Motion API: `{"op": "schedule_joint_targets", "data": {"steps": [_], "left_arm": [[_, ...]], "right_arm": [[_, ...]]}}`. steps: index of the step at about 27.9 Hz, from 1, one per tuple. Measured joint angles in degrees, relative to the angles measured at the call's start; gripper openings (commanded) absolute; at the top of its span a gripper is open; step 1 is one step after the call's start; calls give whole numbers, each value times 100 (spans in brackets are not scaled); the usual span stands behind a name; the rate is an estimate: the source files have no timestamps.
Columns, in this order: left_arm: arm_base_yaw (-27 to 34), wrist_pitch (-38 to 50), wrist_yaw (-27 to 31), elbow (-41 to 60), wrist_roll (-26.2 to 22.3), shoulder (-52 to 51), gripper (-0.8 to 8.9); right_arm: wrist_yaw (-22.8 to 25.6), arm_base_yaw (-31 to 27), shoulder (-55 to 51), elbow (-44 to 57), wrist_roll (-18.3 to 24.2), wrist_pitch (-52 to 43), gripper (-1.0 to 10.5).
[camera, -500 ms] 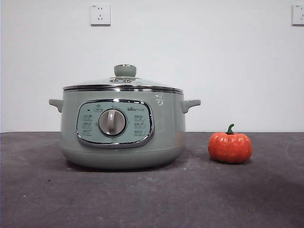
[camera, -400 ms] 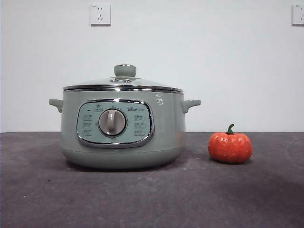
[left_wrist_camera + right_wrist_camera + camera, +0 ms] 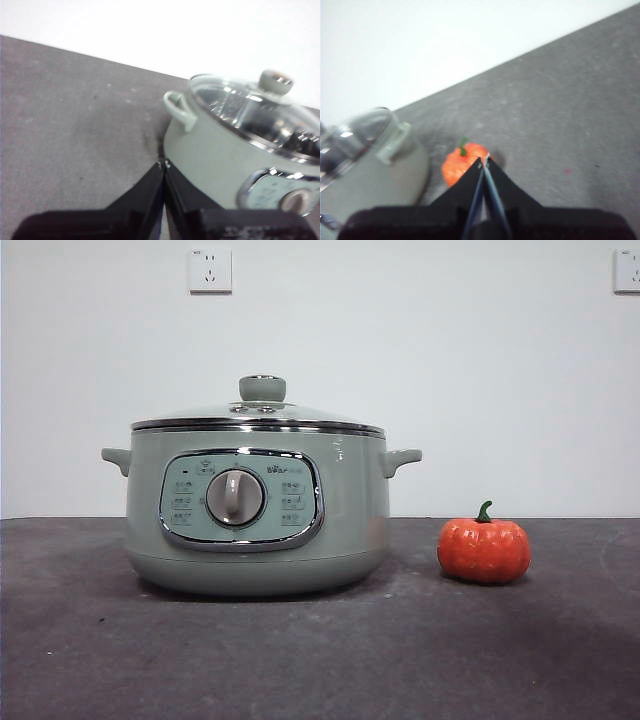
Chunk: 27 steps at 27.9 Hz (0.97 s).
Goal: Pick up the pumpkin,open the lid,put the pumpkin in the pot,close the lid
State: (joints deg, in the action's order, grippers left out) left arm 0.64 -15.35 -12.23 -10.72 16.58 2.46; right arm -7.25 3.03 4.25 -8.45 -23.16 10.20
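Nothing on the dark grey table [image 3: 320,660] has really moved since a moment ago. Nearest, both arms wait above it: left gripper [image 3: 163,162] clenched empty beside the pot, right gripper [image 3: 484,160] clenched empty short of the small glossy orange ribbed pumpkin [image 3: 484,549]. That pumpkin sits right of the large sage-green electric pot [image 3: 258,505], apart from it. Its domed glass lid [image 3: 259,412] rests closed on top.

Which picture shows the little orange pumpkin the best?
The front view. There the pumpkin sits whole and sharp on the table, apart from the pot. The right wrist view shows it blurry, partly hidden behind the right tool. The left wrist view does not show it at all.
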Motion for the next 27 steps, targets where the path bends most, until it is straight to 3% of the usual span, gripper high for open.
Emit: {"op": "schedule_joint_targets", "data": {"steps": [5, 10, 19, 27], "left_arm": [[0, -350, -264, -717, -2, 651, -8], [0, -743, -824, -1537, -136, 1469, -8], [0, -1663, -1932, -2750, -960, 2559, -8], [-2, -2962, -2376, -3519, -1746, 2953, -8]], "right_arm": [[-603, 0, 636, -656, -31, 39, -12], [-1307, 0, 1519, -1657, 188, 756, -12], [-1939, 2, 3307, -3991, 1475, 3099, -12], [-1978, 205, 4332, -5565, 2691, 5073, -11]]}}
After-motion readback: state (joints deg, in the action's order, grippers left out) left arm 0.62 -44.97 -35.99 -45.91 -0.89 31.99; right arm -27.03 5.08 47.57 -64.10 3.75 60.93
